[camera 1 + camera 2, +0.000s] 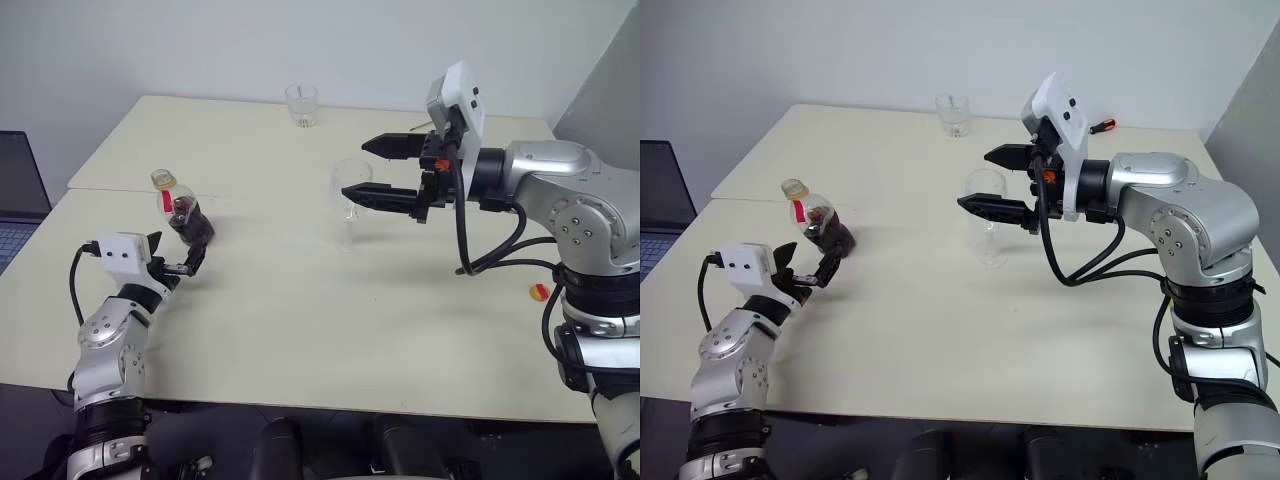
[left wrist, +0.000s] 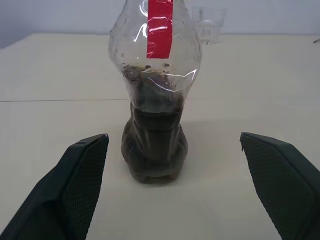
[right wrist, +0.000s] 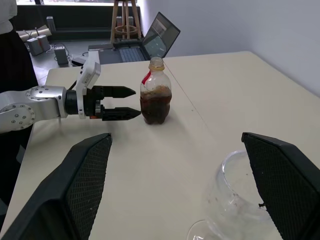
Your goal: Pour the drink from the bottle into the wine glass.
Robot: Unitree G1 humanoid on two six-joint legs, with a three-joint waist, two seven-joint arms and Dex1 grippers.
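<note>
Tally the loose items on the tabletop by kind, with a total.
Bottle: 1
Wine glass: 1
Tumbler: 1
Small red-and-yellow cap: 1
Screwdriver: 1
Total: 5

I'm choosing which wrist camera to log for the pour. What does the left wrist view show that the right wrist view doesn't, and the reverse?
Left wrist view alone: the tumbler far behind the bottle, and the bottle's base close up between the open left end effector.

Right wrist view alone: the wine glass bowl between the open right end effector, a laptop, and the left end effector from the side, near the bottle.

Both: the bottle upright on the table, with its drink and red label.
</note>
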